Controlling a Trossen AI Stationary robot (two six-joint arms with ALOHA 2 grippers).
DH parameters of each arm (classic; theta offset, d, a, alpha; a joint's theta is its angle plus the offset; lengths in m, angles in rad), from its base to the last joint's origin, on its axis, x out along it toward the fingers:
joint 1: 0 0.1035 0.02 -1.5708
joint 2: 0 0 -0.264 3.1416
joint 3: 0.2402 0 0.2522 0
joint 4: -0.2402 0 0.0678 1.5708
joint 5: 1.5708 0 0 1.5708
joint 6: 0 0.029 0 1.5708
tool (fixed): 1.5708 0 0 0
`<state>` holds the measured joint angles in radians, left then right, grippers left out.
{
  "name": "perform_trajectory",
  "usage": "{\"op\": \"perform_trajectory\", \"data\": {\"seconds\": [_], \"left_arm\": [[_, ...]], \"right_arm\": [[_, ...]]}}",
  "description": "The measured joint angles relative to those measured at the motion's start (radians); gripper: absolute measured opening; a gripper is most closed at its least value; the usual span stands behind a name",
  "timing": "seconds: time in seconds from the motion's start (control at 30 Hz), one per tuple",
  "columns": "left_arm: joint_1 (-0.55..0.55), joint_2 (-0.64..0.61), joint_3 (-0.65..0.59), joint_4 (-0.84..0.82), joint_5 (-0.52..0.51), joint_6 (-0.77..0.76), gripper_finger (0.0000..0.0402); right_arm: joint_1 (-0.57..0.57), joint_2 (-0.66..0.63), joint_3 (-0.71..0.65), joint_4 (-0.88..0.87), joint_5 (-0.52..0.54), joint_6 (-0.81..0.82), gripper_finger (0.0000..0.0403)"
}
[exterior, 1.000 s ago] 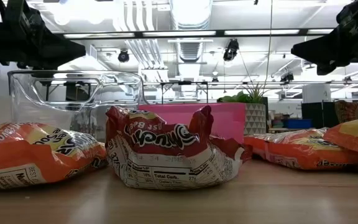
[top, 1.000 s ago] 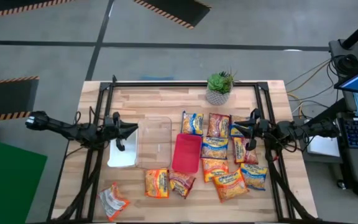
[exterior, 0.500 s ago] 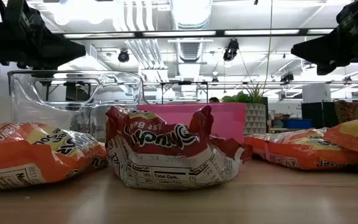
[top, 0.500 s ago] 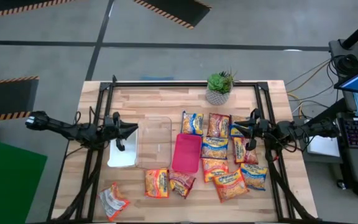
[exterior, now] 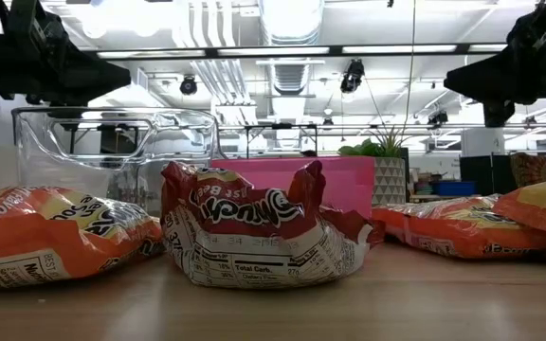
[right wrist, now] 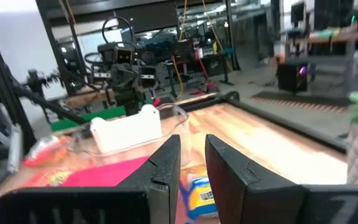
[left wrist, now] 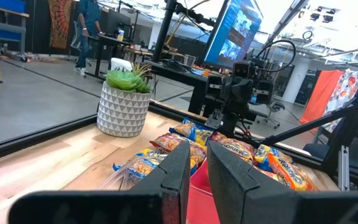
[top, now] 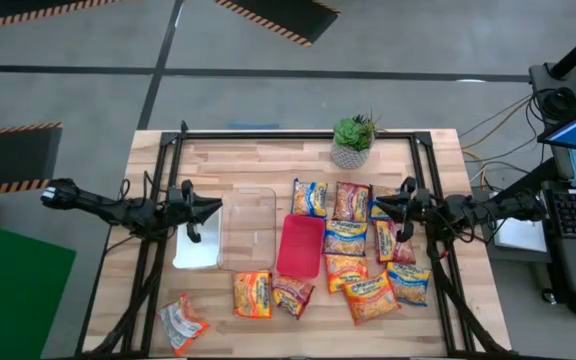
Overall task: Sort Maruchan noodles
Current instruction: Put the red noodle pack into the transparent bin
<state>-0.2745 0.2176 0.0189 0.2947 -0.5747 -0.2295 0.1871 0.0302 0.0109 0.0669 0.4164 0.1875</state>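
The dark two-finger right gripper [top: 379,206] has turned slightly and is, in the overhead view, above the flat orange-yellow plastic noodle packets [top: 346,237]; at table level it now hangs lower.
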Motion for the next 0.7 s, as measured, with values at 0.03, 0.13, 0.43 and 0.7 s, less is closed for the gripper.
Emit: {"op": "perform_trajectory", "data": {"seconds": [0.03,0.13,0.43,0.7], "left_arm": [[0.000,0.000,0.000,0.000,0.000,0.000,0.0038],[0.000,0.001,0.000,0.000,0.000,0.000,0.0038],[0.000,0.001,0.000,0.000,0.000,0.000,0.0038],[0.000,0.001,0.000,0.000,0.000,0.000,0.0038]], "right_arm": [[0.000,0.005,0.000,-0.001,-0.003,0.027,0.0063],[0.000,0.020,0.000,-0.002,-0.006,0.095,0.0063],[0.000,0.063,0.000,-0.003,-0.006,0.180,0.0063],[0.000,0.063,0.000,-0.003,-0.005,0.169,0.0063]]}}
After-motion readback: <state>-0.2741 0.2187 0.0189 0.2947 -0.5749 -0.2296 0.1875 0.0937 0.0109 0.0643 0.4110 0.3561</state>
